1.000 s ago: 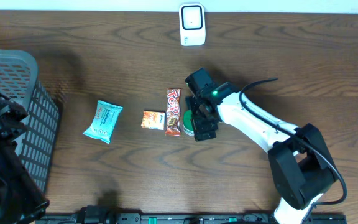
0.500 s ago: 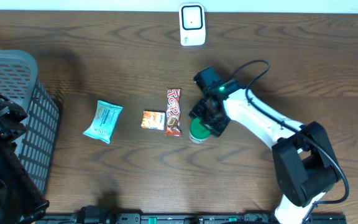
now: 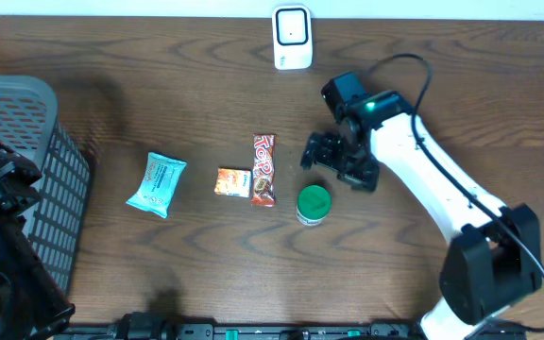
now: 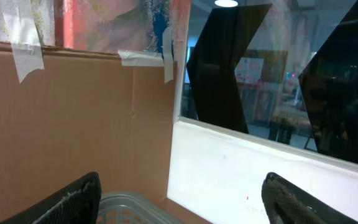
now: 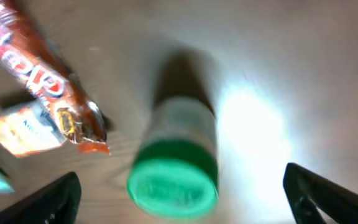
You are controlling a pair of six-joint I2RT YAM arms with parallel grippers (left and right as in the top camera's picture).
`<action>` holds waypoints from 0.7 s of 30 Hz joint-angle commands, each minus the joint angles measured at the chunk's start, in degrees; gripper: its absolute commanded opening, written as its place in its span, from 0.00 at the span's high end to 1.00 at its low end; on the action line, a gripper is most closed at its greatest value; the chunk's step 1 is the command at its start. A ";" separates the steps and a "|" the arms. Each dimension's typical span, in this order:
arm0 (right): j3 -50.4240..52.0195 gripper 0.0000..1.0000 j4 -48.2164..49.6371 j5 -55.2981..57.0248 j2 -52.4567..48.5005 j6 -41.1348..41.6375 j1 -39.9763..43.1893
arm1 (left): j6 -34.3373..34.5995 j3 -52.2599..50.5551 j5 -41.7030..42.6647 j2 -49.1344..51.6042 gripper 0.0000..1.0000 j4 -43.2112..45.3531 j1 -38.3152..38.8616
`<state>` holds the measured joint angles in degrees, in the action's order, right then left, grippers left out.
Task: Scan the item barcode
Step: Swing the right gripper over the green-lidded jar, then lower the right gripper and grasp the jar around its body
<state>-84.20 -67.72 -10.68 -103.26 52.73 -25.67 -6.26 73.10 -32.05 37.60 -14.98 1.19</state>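
While the grey basket (image 3: 64,198) sits at the counter's (image 3: 159,85) edge, well apart from the right jaws, its contents cannot be told, because black arm parts cover its opening in the overhead view. The other container, a white bottle with a green cap (image 3: 313,204), stands upright on the counter just ahead of the right jaws. These are spread wide and pinch nothing, and neither fingertip (image 3: 314,151) touches the bottle. Its cap is on, so what it holds is hidden. Only the overhead view shows the white scanner (image 3: 292,38), well behind the right jaws, and the blue pouch (image 3: 157,184) beyond the orange packet (image 3: 232,182). The right wrist view, blurred, gives the bottle's side and cap (image 5: 176,168) centred between the fingertips (image 5: 48,199), with the red candy bar (image 5: 36,68) off to one side. The left wrist view alone shows the left jaws, spread and empty, their fingers (image 4: 67,199) above the basket rim (image 4: 135,205), facing a cardboard panel (image 4: 73,124).
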 commanded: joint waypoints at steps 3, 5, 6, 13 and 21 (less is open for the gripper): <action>1.77 0.01 -5.88 2.54 0.94 45.24 -5.07 | -0.55 -0.68 0.09 -0.33 0.17 0.31 0.02; 3.74 0.01 -3.13 4.09 0.94 49.70 -7.61 | -0.55 -0.68 0.11 -0.33 0.17 0.31 0.02; 4.87 0.01 -0.96 4.92 0.94 51.76 -9.03 | -0.55 -0.68 0.11 -0.33 0.17 0.31 0.02; 9.97 0.01 5.97 13.00 0.94 62.42 -13.25 | -0.55 -0.68 0.11 -0.33 0.17 0.31 0.02; 17.68 0.02 15.15 11.82 0.94 62.51 -13.44 | -0.50 -0.68 0.11 -0.33 0.17 0.33 0.02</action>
<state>-69.58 -54.68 0.12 -102.59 112.97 -38.83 -6.26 72.71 -32.05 37.60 -14.98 1.19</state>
